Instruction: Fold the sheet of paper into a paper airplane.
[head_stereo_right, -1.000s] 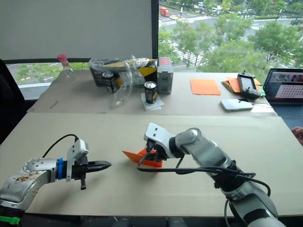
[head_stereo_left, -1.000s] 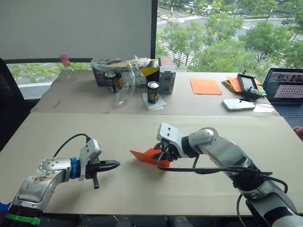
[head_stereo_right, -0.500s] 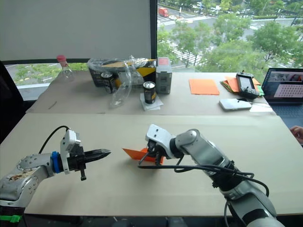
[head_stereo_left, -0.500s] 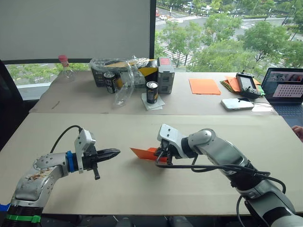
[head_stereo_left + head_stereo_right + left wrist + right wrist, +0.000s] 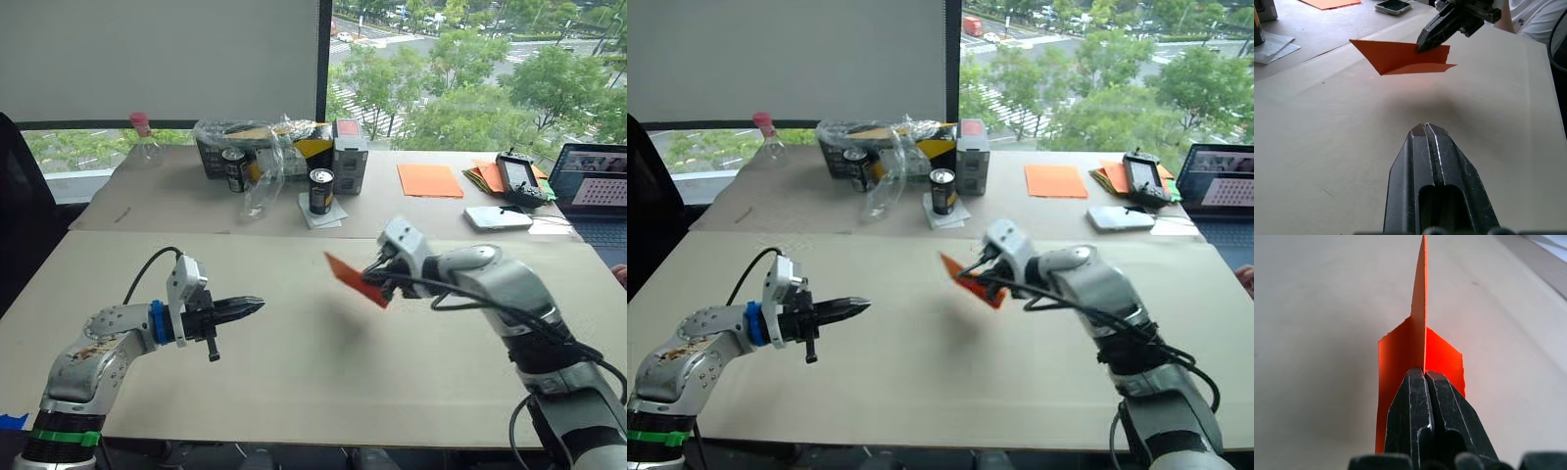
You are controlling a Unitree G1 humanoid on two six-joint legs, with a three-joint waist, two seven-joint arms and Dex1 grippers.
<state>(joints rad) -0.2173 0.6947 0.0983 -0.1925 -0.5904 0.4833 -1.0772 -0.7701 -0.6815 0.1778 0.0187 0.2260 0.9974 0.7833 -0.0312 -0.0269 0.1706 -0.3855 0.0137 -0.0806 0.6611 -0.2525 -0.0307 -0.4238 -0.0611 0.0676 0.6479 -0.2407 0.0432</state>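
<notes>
Pinching paper airplane (image 5: 355,279) in our right claw (image 5: 376,279) above counter (image 5: 294,382), left claw (image 5: 253,306) together, cans (image 5: 319,191) behind, no legible labels.

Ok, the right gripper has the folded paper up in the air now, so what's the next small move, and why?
Probably ease the paper airplane back down toward the table. The right gripper pinches it shut at one end, clear above the surface, while the left gripper is shut and apart from it. Pressing creases needs the tabletop under it.
</notes>
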